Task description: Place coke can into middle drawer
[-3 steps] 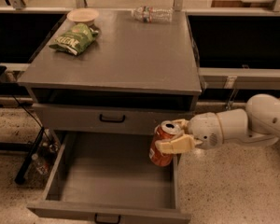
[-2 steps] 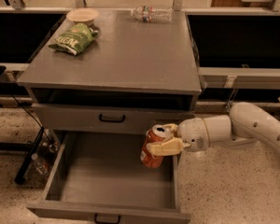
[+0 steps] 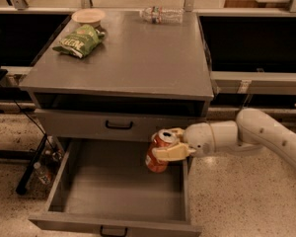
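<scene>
The coke can point(image 3: 157, 154), red with a silver top, hangs upright in my gripper point(image 3: 171, 143), which is shut on its upper half. My white arm point(image 3: 266, 132) reaches in from the right. The can is over the right side of the middle drawer point(image 3: 116, 221), which is pulled fully open; its grey tray shows nothing else inside. The can's bottom is a little above the drawer floor, close to the right wall. The upper drawer point(image 3: 119, 125) with its black handle is closed.
On the grey cabinet top point(image 3: 138, 58) lie a green chip bag point(image 3: 79, 40), a pale bowl point(image 3: 88, 17) and a clear water bottle point(image 3: 162, 14). A dark stand and cables point(image 3: 32, 167) stand left of the drawer. Speckled floor lies to the right.
My gripper has carried the can left and slightly down, from the drawer's right edge to over the right part of its tray.
</scene>
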### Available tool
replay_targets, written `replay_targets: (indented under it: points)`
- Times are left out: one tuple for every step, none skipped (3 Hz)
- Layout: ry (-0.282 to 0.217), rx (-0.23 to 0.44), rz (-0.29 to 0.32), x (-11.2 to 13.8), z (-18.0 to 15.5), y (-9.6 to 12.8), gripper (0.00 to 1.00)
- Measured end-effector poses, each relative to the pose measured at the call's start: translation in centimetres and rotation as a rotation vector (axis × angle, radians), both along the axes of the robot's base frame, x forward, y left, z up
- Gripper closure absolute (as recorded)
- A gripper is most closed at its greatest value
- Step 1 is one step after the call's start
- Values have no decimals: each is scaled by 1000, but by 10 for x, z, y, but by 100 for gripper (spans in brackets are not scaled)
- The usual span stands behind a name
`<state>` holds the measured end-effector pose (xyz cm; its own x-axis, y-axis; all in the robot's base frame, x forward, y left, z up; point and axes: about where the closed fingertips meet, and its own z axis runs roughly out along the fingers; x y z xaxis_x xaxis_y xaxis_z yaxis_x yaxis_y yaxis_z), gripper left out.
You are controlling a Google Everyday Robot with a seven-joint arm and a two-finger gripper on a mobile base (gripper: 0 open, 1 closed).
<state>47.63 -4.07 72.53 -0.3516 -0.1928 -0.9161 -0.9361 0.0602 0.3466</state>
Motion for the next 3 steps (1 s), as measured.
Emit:
replay_targets:
  points:
    - [-55,49,21,43,-8,15,100]
    - [-65,62,11,42,-6,16,100]
    - [-49,95,-30,19,-31,2,100]
